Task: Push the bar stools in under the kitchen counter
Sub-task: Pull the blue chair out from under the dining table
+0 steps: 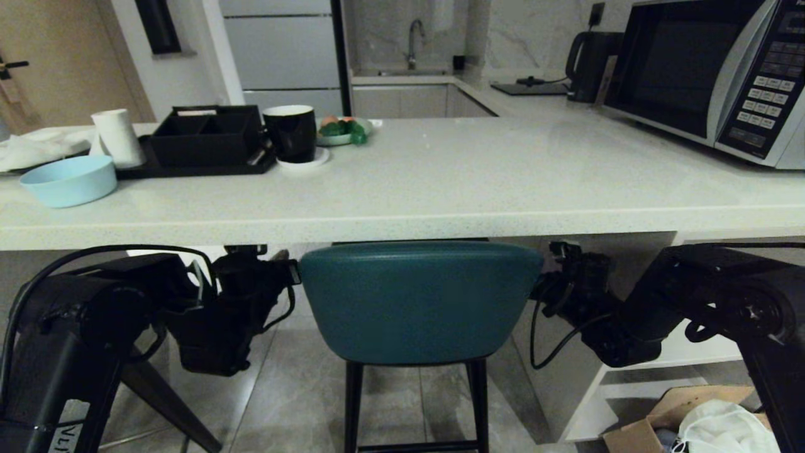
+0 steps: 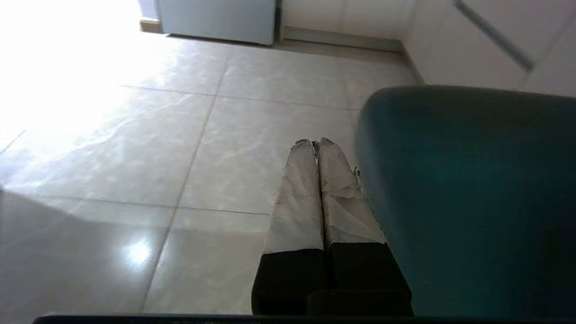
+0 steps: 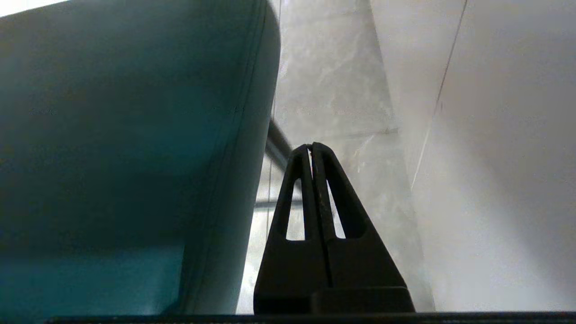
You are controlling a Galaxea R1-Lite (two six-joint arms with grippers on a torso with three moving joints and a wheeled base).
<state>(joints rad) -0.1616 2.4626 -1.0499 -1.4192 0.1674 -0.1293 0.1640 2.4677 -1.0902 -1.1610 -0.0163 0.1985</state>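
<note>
One bar stool, a teal one (image 1: 418,302) with a rounded back and thin black legs, stands at the centre, its back's top just below the edge of the white kitchen counter (image 1: 402,220). My left gripper (image 1: 280,257) sits at the back's left edge and my right gripper (image 1: 556,250) at its right edge. In the left wrist view the taped fingers (image 2: 315,143) are pressed shut, empty, right beside the teal stool (image 2: 472,202). The right wrist view shows the black fingers (image 3: 311,146) shut on nothing, close alongside the teal stool (image 3: 135,135).
On the counter stand a light blue bowl (image 1: 69,180), a black organiser tray (image 1: 204,135), a black mug (image 1: 290,133), a kettle (image 1: 588,63) and a microwave (image 1: 710,69). White shelves (image 1: 660,365) and a cardboard box (image 1: 692,421) are at the lower right. A dark slanted leg (image 1: 163,396) crosses the floor at the left.
</note>
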